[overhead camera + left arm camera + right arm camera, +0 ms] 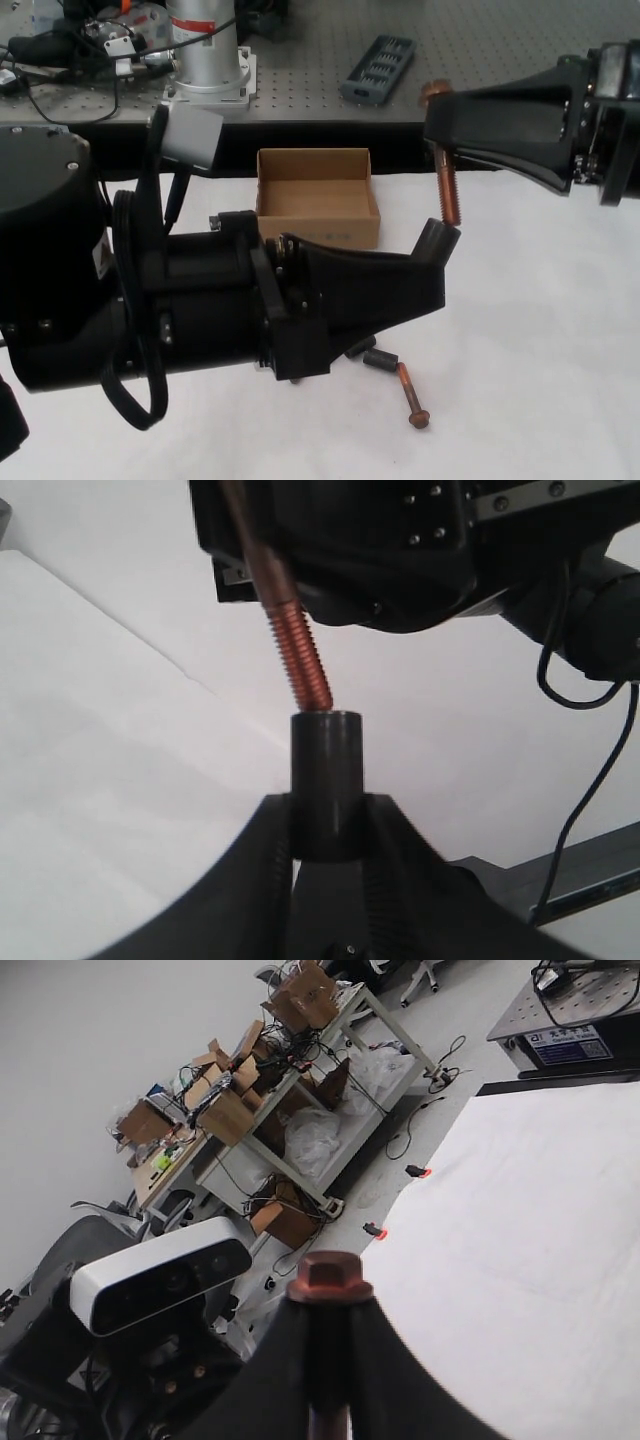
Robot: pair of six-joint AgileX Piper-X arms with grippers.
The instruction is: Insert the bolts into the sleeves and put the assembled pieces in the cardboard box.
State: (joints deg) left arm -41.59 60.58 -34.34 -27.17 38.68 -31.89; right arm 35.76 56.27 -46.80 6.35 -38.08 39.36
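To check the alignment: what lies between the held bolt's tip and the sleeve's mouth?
Nothing: in the left wrist view the bolt meets the sleeve at its mouth.

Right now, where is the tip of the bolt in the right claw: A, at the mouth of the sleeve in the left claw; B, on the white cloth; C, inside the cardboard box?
A: the threaded tip of the bolt meets the top of the sleeve gripped in the left claw.
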